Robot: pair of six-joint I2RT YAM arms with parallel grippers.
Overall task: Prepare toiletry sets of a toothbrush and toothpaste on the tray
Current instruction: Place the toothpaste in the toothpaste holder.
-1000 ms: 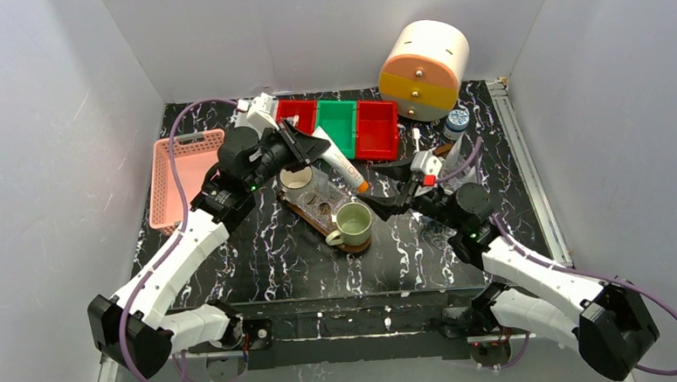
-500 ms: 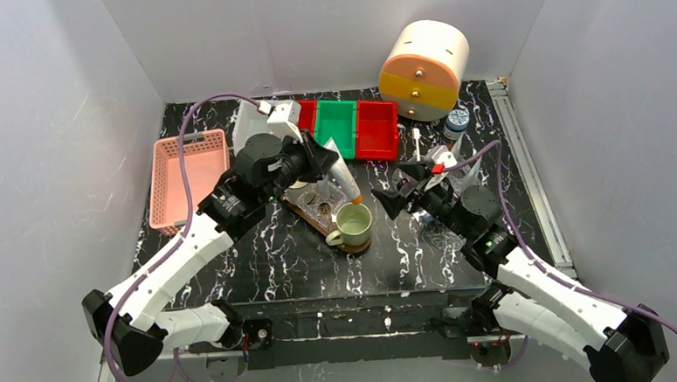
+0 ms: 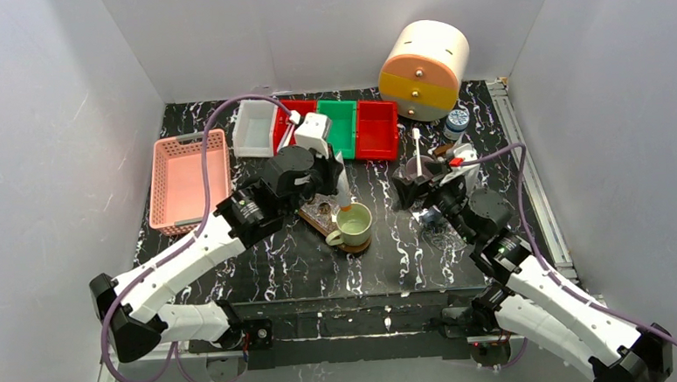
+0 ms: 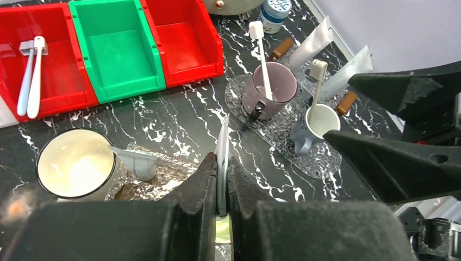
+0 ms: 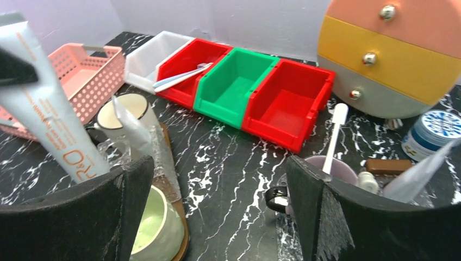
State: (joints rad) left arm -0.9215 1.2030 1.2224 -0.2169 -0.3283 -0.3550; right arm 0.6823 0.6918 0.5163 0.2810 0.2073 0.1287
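My left gripper [image 3: 331, 167] is shut on the flat tail of a white toothpaste tube [image 3: 341, 191], which hangs orange cap down over the mouth of the pale green cup [image 3: 354, 223]. In the left wrist view the tail [image 4: 222, 147] shows pinched between the jaws. The cup stands on a clear tray [image 3: 312, 214] beside a white cup [image 4: 73, 163] and another tube [image 4: 135, 160]. My right gripper [image 3: 411, 187] stands wide open with nothing in it [image 5: 217, 166], between the green cup and a purple mug [image 5: 326, 168] holding a toothbrush [image 5: 334, 133].
A second clear tray [image 4: 282, 136] carries the purple mug and a white mug [image 4: 321, 120] with a toothbrush. Red bins [image 3: 375, 129], a green one [image 3: 338, 125] and a white one [image 3: 254, 130] line the back. A pink basket [image 3: 186, 177] sits left, a drum of drawers [image 3: 423, 68] back right.
My left arm has swung right with the tube and tipped it cap down over the green cup. My right gripper has opened wide and drawn back toward the purple mug.
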